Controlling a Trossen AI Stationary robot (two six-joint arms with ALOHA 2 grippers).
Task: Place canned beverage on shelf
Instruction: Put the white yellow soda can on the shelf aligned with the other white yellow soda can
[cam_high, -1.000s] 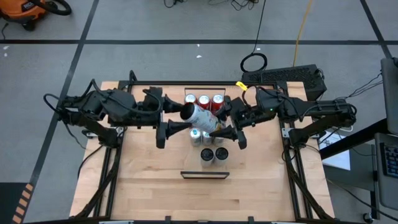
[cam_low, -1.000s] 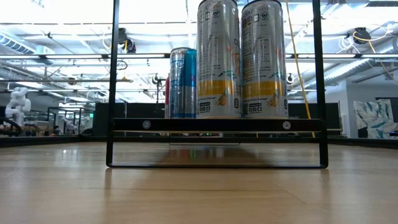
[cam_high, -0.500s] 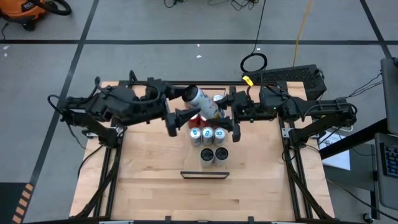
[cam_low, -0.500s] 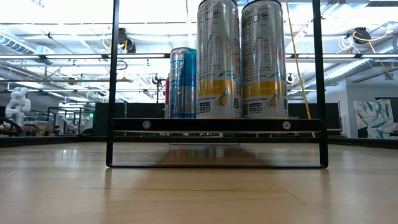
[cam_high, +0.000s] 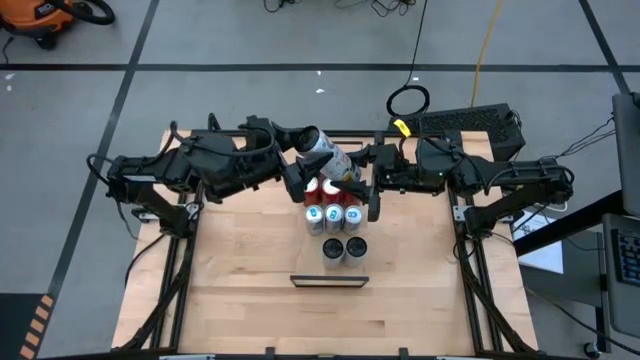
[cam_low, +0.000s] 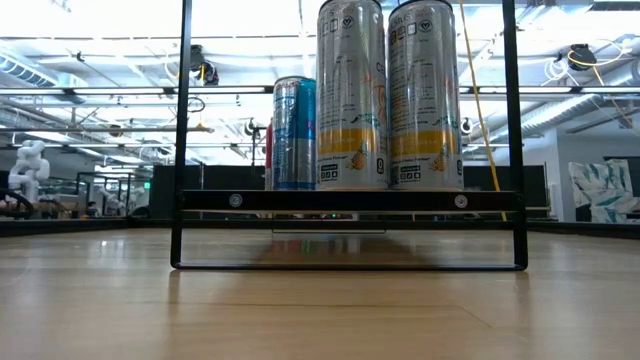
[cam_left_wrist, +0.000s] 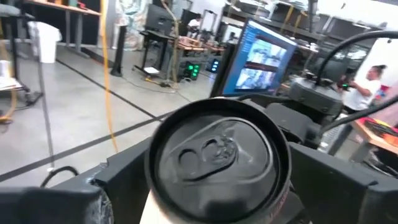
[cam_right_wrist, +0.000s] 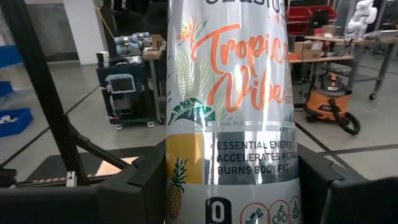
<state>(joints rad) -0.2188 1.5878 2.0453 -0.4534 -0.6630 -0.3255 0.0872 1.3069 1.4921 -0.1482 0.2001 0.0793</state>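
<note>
A silver can (cam_high: 325, 155) with orange lettering hangs above the table's far middle, tilted steeply with its top end up. My right gripper (cam_right_wrist: 230, 186) reaches in from the right and is shut on it. My left gripper (cam_left_wrist: 217, 186) comes from the left and is open. Its fingers stand on either side of the can's top end (cam_left_wrist: 217, 152), which faces its camera. The shelf (cam_high: 330, 281) shows as a narrow black frame near the table's middle front. My right gripper pinches the can's lower body (cam_right_wrist: 180, 186) between its two fingers. The fingers come level from the table's right and lie across the can. The can is lifted clear, its top end (cam_high: 310, 140) pointing up and toward the far left. My left gripper flanks that top end; I cannot tell whether it touches.
Under the held can stand rows of cans: red-topped (cam_high: 328, 186), blue-topped (cam_high: 333, 215) and two dark-topped (cam_high: 343, 248). In the low view a black frame's crossbar (cam_low: 350, 200) hides the feet of two tall silver cans (cam_low: 390, 95). Bare wood lies toward the near edge.
The can has swung toward the table's far edge and its top end has turned toward the far left, staying clear of the table. My right gripper has turned with it in place. My left gripper has moved toward the far edge and turned to face the can's top.
</note>
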